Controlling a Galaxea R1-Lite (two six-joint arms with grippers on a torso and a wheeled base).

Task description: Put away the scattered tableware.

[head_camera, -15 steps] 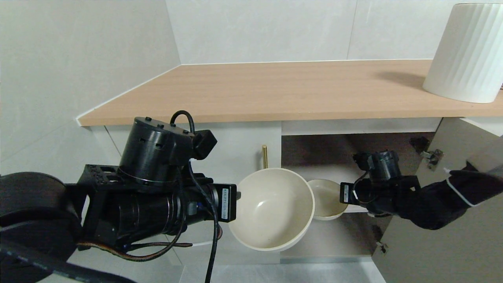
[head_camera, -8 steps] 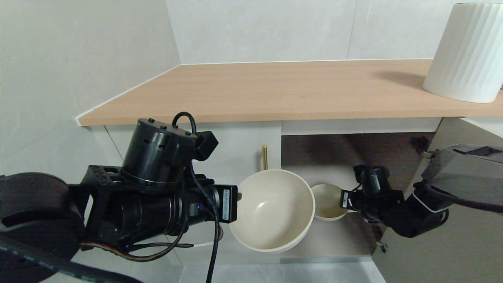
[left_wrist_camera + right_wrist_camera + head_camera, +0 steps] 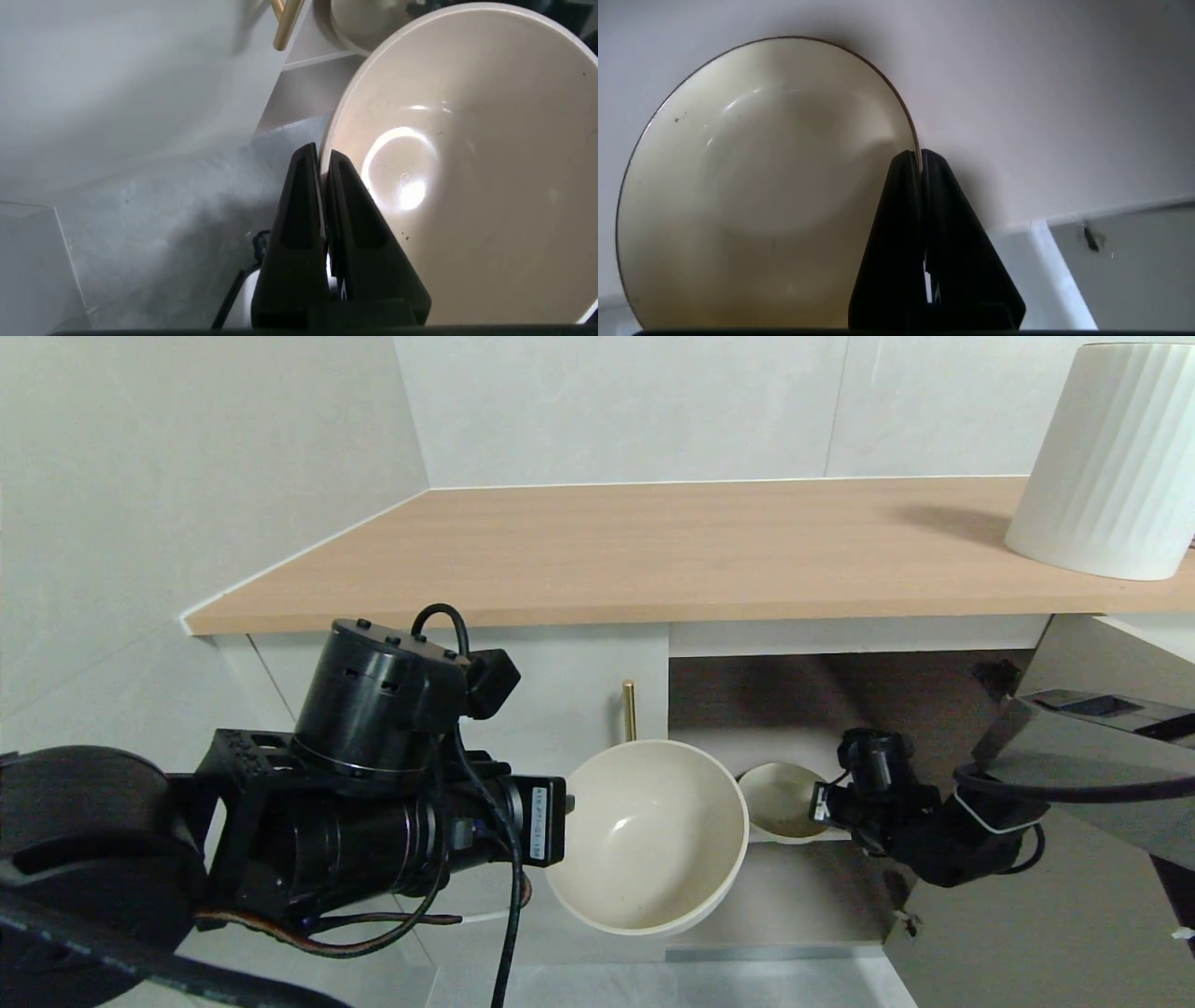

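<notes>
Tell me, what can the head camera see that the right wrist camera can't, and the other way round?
Head view: the wooden counter, the white ribbed container standing on it, and the big bowl pinched at its rim by the left hand. Right wrist view: a close look at the right hand shut on the thin dark rim of the small bowl, with the inside of that bowl facing the camera. Both: the small bowl held in the right hand.
</notes>
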